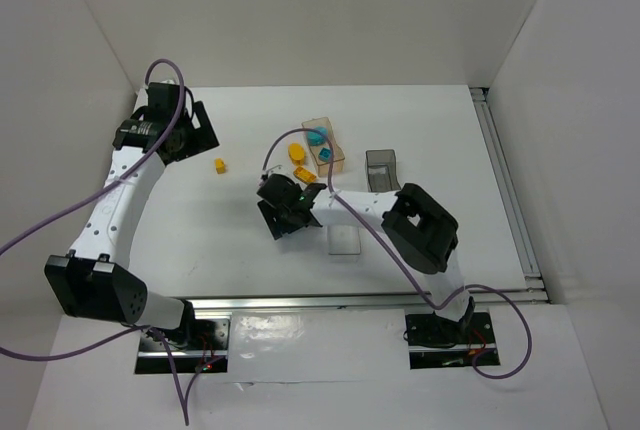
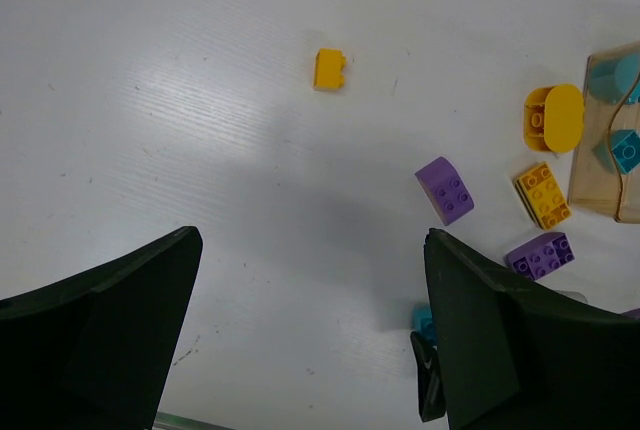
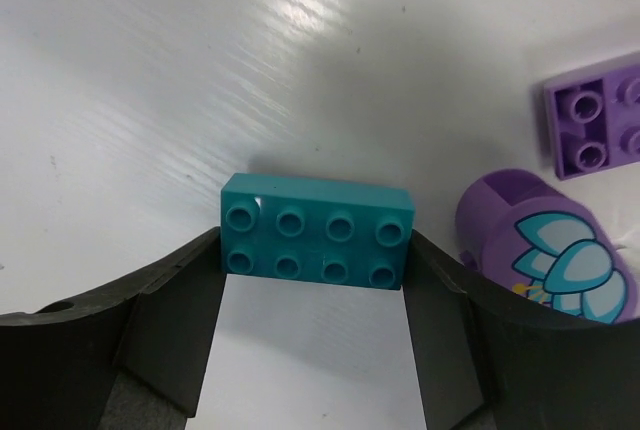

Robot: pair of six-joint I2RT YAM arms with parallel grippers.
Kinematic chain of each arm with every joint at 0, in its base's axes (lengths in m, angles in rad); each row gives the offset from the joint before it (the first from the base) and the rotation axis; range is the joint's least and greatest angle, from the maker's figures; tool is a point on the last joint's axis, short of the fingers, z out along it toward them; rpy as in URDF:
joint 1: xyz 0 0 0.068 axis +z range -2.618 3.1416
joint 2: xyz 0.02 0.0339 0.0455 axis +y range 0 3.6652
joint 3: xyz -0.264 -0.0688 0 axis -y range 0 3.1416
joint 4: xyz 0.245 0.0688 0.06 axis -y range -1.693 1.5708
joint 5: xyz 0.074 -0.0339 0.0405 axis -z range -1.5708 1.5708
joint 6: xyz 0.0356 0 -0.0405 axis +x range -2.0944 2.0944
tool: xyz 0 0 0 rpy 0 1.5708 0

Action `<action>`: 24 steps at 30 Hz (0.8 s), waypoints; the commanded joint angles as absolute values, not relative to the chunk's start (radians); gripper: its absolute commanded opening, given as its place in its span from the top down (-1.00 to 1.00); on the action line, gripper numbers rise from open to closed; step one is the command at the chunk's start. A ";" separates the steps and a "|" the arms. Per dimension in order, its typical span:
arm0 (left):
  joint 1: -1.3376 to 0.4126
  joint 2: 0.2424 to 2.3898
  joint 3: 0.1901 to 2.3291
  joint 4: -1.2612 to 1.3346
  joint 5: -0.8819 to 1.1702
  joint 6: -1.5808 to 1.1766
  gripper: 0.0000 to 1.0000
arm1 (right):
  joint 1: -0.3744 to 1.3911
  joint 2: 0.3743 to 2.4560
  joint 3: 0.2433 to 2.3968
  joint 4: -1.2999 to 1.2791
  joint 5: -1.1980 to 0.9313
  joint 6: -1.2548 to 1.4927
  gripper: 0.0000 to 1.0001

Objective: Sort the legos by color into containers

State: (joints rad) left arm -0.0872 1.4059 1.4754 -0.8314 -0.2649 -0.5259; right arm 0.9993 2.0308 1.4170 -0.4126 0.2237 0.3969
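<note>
My right gripper point(image 3: 315, 255) is shut on a teal eight-stud lego point(image 3: 317, 233), a finger against each short end, low at the table. In the top view the right gripper point(image 1: 283, 208) is left of the clear box point(image 1: 345, 240). A purple rounded lego with a printed pattern point(image 3: 545, 250) and a purple studded lego point(image 3: 595, 125) lie beside it. My left gripper point(image 2: 310, 250) is open and empty, and in the top view point(image 1: 185, 130) it is at the far left. The tan box point(image 1: 325, 145) holds teal legos point(image 2: 625, 150). The dark grey box point(image 1: 382, 170) stands to its right.
A lone yellow lego point(image 2: 329, 69) lies apart on the table, left of the group. A yellow rounded lego point(image 2: 553, 118), a yellow studded one point(image 2: 543, 195) and two purple ones point(image 2: 446, 190) point(image 2: 540, 253) lie beside the tan box. White walls enclose the table.
</note>
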 commanded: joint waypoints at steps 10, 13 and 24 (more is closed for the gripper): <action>-0.074 1.440 1.517 -0.856 -0.293 -0.528 -1.00 | 0.740 2.028 1.738 -0.400 0.308 0.341 -0.31; -0.074 1.431 1.517 -0.856 -0.302 -0.528 -1.00 | 0.665 2.098 1.854 -0.432 0.299 0.350 -0.31; -0.074 1.413 1.517 -0.865 -0.302 -0.518 -1.00 | 0.554 2.241 2.023 -0.459 0.311 0.341 -0.34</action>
State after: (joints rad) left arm -0.0795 1.4387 1.4796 -0.8536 -0.2882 -0.5266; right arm 0.5571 2.2501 1.9862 -0.4427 0.3061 0.3485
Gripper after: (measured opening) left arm 0.999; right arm 0.729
